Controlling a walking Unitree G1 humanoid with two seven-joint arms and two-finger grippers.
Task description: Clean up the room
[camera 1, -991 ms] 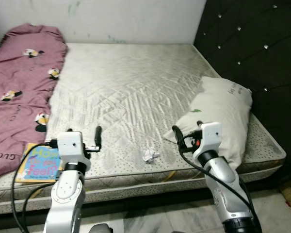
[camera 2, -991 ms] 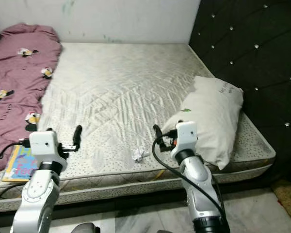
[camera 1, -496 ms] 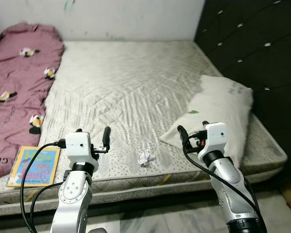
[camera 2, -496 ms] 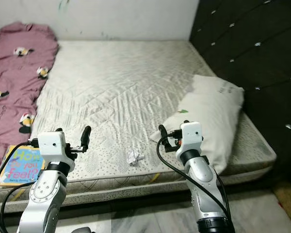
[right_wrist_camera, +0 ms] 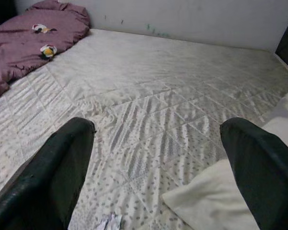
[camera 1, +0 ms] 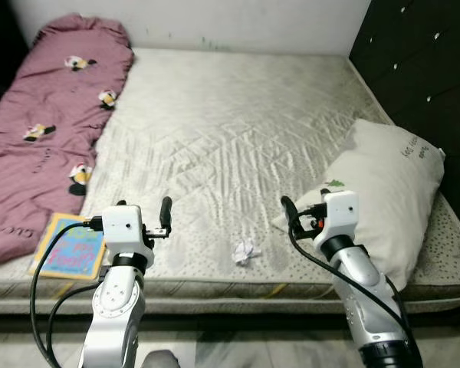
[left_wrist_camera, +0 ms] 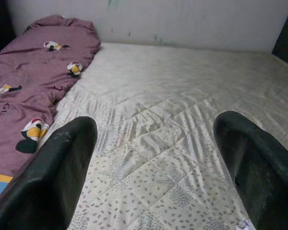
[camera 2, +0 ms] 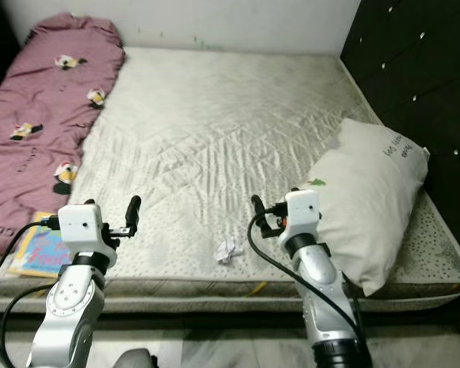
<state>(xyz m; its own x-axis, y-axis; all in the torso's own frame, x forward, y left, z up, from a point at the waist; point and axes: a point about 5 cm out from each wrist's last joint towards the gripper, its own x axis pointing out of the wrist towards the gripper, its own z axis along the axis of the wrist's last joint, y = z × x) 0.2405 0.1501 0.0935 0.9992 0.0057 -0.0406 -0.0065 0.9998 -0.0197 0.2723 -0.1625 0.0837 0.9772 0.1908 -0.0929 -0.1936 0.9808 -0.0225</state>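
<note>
A crumpled white paper [camera 1: 245, 252] lies on the mattress [camera 1: 238, 138] near its front edge, between my two arms. A colourful picture book [camera 1: 69, 245] lies flat at the front left corner, beside a purple blanket [camera 1: 46, 115]. A large white pillow [camera 1: 387, 192] rests at the right, by the dark headboard. My left gripper [left_wrist_camera: 153, 143] is open and empty, held over the front edge to the left of the paper. Just right of the paper, my right gripper [right_wrist_camera: 158, 143] is open and empty too, with the paper [right_wrist_camera: 110, 222] low between its fingers.
A black tufted headboard [camera 1: 429, 69] runs along the right side. A white wall [camera 1: 215, 23] stands behind the bed. Pale tiled floor [camera 1: 238, 349] shows below the mattress edge, where I stand.
The whole picture has shifted, so the camera moved; the bed sits more to the right and higher. Both arms keep the same raised pose with fingers apart. Nothing on the bed moved.
</note>
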